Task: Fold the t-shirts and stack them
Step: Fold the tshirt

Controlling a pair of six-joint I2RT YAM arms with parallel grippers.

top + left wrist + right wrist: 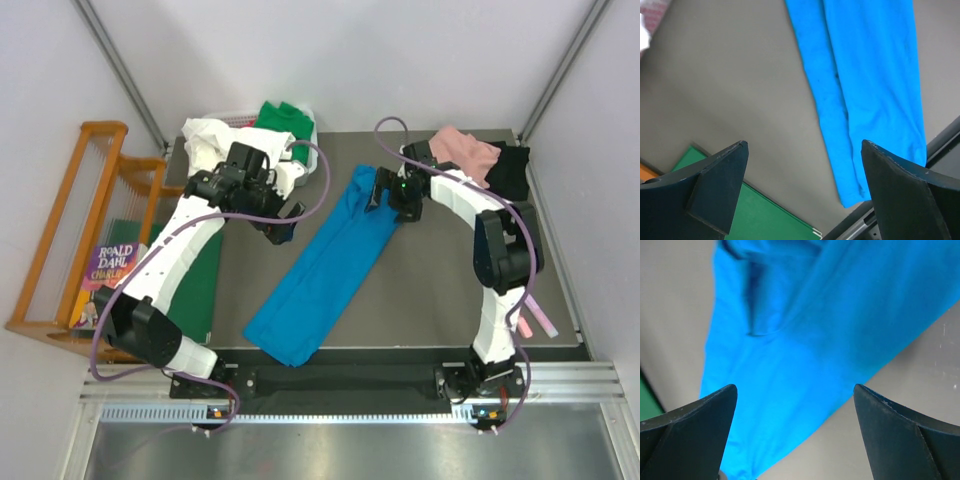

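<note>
Two sets of jaws, both spread as wide as they go, and neither has hold of anything. The left gripper (283,224) hangs over bare grey table (440,290). In the overhead view the bright blue t-shirt (320,270) lies just off at its 3 o'clock, apart from it. On the left wrist camera the dark fingers (720,185) frame open tabletop, and the blue cloth runs down past the right-hand finger. Over to the right gripper (376,198): it sits right above the far end of the bright blue t-shirt. Its wrist camera shows blue cloth filling the gap between the fingertips; whether they touch the cloth I cannot tell.

Room to move, then. The bright blue t-shirt lies as a long narrow strip through the middle of the table, from about 1 o'clock down to 7 o'clock, its near end at the table's front edge. Bare grey surface lies at its 4 o'clock, between the strip and the right arm. At 9 o'clock the dark green board (198,288) lies flat along the table's left side, beside a wooden rack (102,132) and a book (110,266).

The cloth itself is folded lengthwise and mostly smooth, with a crease and a bunched fold near the far end. More cloth is heaped at the back: a white t-shirt (208,135) and a green t-shirt (283,117) at 11 o'clock, a pink t-shirt (462,150) and a black t-shirt (512,168) at 1 o'clock.
</note>
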